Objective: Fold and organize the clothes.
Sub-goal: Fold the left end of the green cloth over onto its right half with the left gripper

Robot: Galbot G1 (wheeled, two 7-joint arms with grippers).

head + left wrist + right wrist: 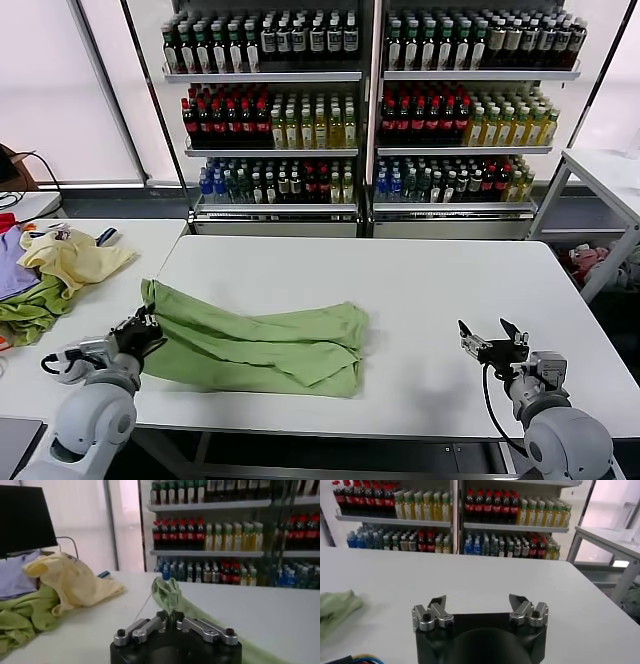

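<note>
The light sage-green shirt (270,345) lies folded lengthwise across the white table (450,300), from its left edge to about the middle. My left gripper (140,330) is shut on the shirt's left edge; in the left wrist view the gripper (170,615) pinches a raised fold of the green shirt (167,592) between its tips. My right gripper (490,342) is open and empty above the table's front right part, well clear of the shirt. In the right wrist view the gripper (477,602) has its fingers wide apart, and a bit of shirt (335,605) shows far off.
On the side table at left lie a pale yellow garment (75,262), a darker green one (30,308) and a purple one (12,265). Shelves of bottles (370,110) stand behind the table. Another table (610,175) is at the far right.
</note>
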